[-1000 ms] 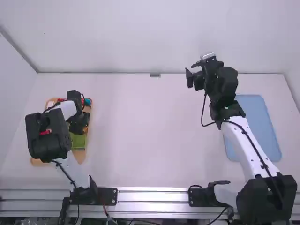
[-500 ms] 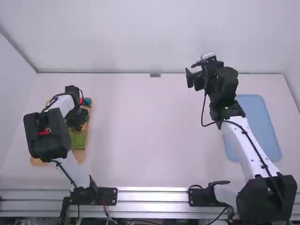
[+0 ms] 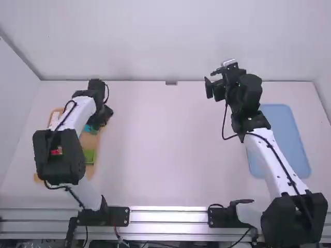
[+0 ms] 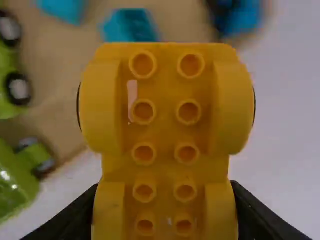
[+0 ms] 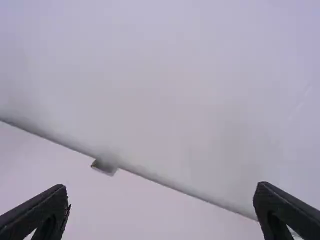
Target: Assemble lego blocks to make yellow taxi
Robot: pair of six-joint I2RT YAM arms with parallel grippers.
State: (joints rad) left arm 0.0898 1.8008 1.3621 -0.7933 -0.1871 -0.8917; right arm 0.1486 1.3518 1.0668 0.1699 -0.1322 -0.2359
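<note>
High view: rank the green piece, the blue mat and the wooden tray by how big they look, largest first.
1. Blue mat
2. Wooden tray, counting what shows around the left arm
3. Green piece

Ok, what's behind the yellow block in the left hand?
Past the yellow block, the left wrist view shows blue blocks, green pieces, the tan tray and white table. Whatever lies directly behind it is covered.

In the high view, a flat blue rectangular panel with rounded corners (image 3: 284, 134) lies on the white tabletop (image 3: 165, 150), right of frame. A small grey fitting (image 3: 171, 82) sits upper centre, below a plain white wall (image 3: 155, 41); silvery metal rails (image 3: 168, 216) cross the bottom.
</note>
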